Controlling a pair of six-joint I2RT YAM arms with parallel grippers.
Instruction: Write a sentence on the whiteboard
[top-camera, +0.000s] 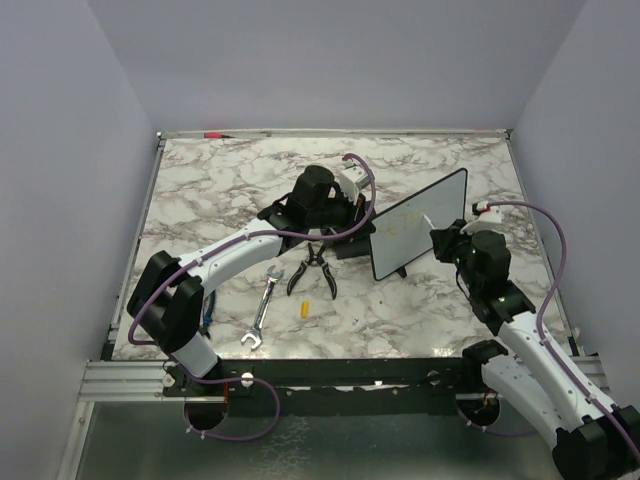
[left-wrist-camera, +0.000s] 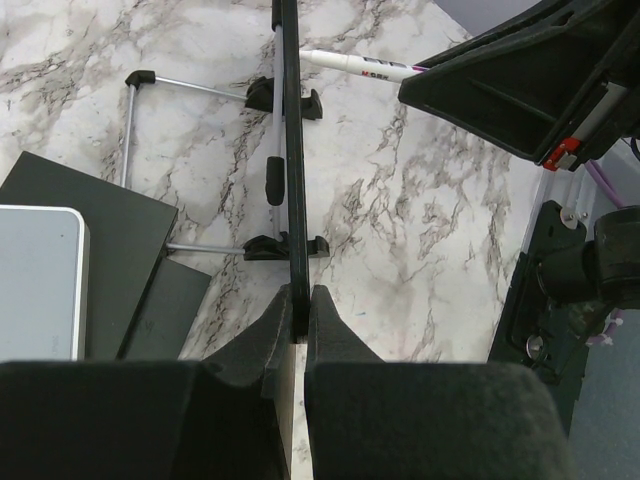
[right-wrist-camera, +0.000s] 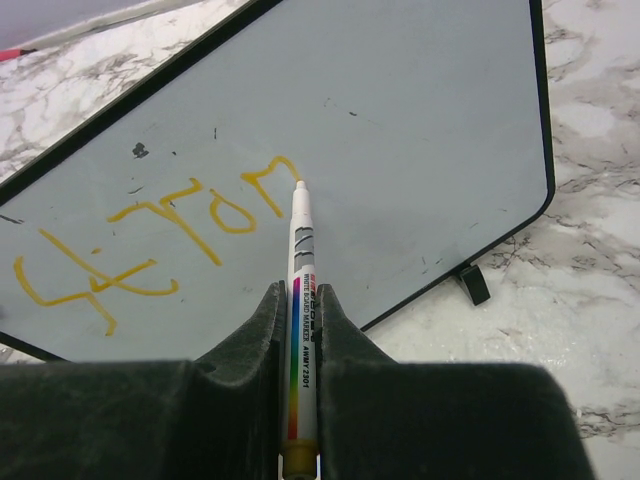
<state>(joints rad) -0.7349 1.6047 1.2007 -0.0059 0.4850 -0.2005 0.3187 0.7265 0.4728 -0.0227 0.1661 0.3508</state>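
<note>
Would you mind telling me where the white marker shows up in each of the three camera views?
Top external: the marker is a small white stick right of centre, against the whiteboard.
Left wrist: the marker lies at the top, right of the whiteboard seen edge-on.
Right wrist: the marker stands bottom centre, tip at the yellow writing.
Shared landmark: the whiteboard.

Top view looks down from behind; close wrist views share the whiteboard (top-camera: 410, 240).
</note>
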